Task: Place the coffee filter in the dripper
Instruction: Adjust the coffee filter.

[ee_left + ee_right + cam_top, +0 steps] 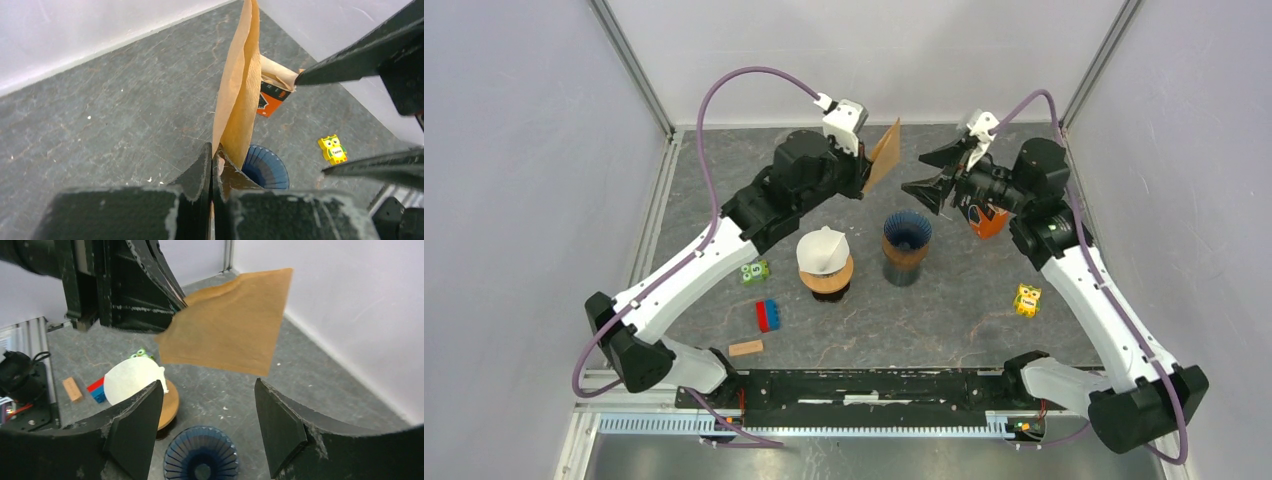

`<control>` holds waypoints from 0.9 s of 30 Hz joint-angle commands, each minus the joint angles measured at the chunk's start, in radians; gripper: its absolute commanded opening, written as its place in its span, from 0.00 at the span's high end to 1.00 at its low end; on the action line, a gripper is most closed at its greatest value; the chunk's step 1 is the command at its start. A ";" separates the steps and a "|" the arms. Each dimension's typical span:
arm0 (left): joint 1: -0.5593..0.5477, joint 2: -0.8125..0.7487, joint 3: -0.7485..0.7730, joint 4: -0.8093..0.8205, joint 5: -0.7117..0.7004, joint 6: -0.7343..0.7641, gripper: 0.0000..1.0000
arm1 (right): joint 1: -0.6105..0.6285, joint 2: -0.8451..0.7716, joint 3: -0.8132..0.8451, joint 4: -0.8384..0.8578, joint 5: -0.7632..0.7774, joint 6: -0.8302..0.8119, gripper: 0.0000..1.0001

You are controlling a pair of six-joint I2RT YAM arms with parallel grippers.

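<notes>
Aloft, coffee filter (885, 152) pinched in left jaws (right jaws apart)

Pale, plain walls (514, 150) enclose the dark grey, stone-patterned table top (984, 330) on three sides; metal posts (631, 65) mark the far corners. A ribbed metal rail (824, 425) runs along the near edge.

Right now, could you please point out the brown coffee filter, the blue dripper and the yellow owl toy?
brown coffee filter (235, 325), right wrist view, middle of the flat paper face
blue dripper (907, 230), top external view, ribbed inner wall
yellow owl toy (1027, 299), top external view, centre of its body
</notes>
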 commanded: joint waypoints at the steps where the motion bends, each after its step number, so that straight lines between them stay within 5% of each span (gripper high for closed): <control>1: -0.061 0.019 0.007 0.044 -0.215 -0.103 0.98 | 0.028 0.035 0.011 0.035 0.010 0.086 0.26; 14: -0.151 0.086 0.017 0.080 -0.392 -0.130 0.98 | 0.058 0.071 -0.091 0.199 -0.029 0.256 0.26; 27: -0.214 0.059 -0.107 0.263 -0.498 0.140 0.98 | -0.006 0.079 -0.119 0.295 -0.055 0.436 0.31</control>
